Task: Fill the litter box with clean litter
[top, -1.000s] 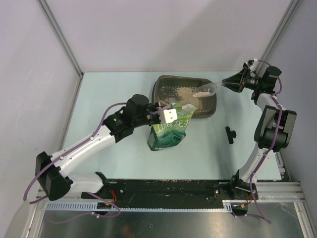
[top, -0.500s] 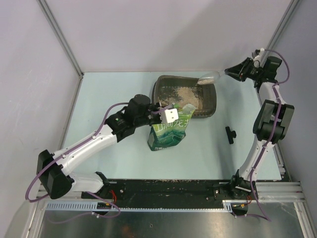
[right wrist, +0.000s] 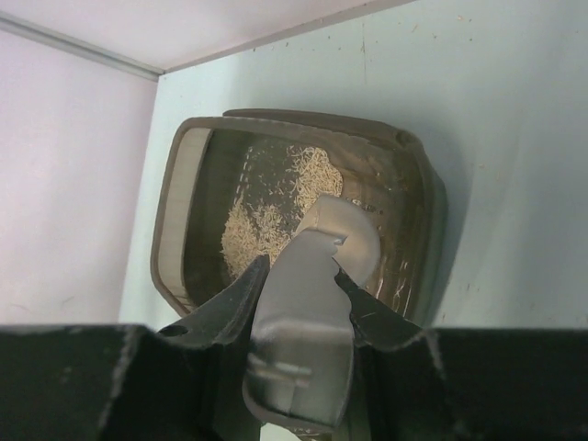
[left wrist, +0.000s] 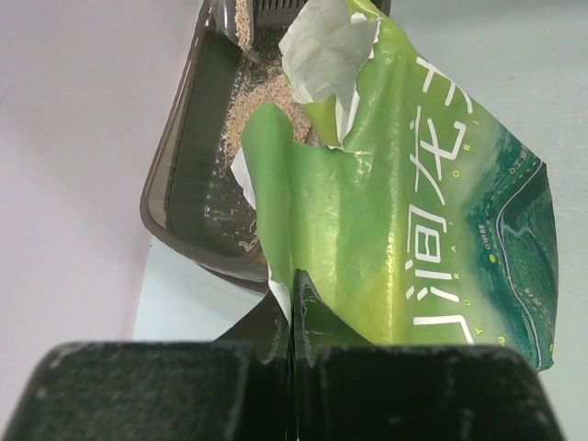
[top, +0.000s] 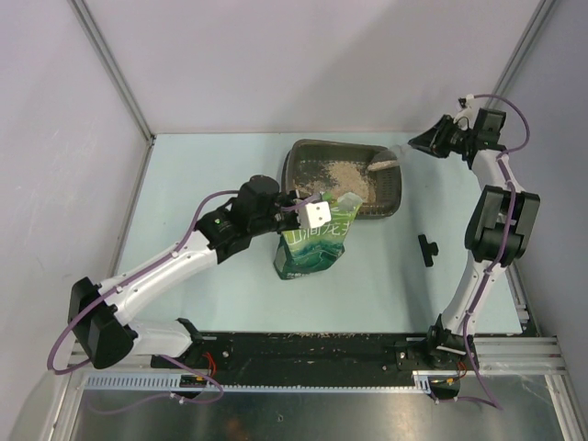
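The litter box (top: 292,171) sat at the far side of the pale table (top: 202,184), a bit to the right; it was a low, dark grey-brown tray with round corners and a raised rim; its floor looked rough. A thin patch of tan litter (top: 345,172) lay near the middle of it, fine and grainy, with loose grains spread around; much of the floor showed bare. In the right wrist view the litter (right wrist: 253,225) made two small patches inside the box (right wrist: 181,175).

The right gripper (top: 418,144) hung by the box's far right corner, pinching the handle of a clear scoop (top: 386,163); the scoop's bowl pointed in over the box. The left gripper (top: 296,204) was squeezed tight on the torn top edge of a green bag (top: 312,250) with white letters; the bag stood just in front of the box; its open top reached over the near rim. A small black thing (top: 427,248) lay alone on the table to the right.
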Controlling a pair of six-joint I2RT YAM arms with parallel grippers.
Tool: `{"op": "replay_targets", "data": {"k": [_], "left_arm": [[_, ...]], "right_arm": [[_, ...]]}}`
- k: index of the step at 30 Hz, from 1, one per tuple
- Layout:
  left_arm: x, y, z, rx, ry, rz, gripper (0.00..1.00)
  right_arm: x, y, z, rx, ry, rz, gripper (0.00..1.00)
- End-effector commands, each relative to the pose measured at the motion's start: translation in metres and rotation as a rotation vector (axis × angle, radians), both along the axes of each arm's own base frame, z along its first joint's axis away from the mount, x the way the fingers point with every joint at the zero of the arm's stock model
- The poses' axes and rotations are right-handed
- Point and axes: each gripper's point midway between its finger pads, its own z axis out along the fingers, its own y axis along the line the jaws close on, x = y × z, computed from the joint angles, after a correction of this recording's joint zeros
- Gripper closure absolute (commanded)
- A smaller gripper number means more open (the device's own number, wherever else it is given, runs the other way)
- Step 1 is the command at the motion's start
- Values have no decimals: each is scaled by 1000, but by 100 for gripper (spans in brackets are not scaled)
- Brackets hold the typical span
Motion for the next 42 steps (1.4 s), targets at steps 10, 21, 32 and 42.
{"op": "replay_targets", "data": {"k": [10, 21, 32, 42], "left_arm": [[-11, 3, 22, -77, -43, -26, 100], [-26, 5, 41, -157, -52, -58, 100], [-40, 2, 56, -270, -46, -87, 100], [-46, 15, 60, -299, -52, -53, 100]], "right_arm": [[-40, 12, 73, -326, -244, -23, 100], [-104, 17, 112, -480, -339, -100, 100], [-197, -25, 90, -490, -142, -192, 100], [-263, -16, 89, -366, -9, -194, 100]]}}
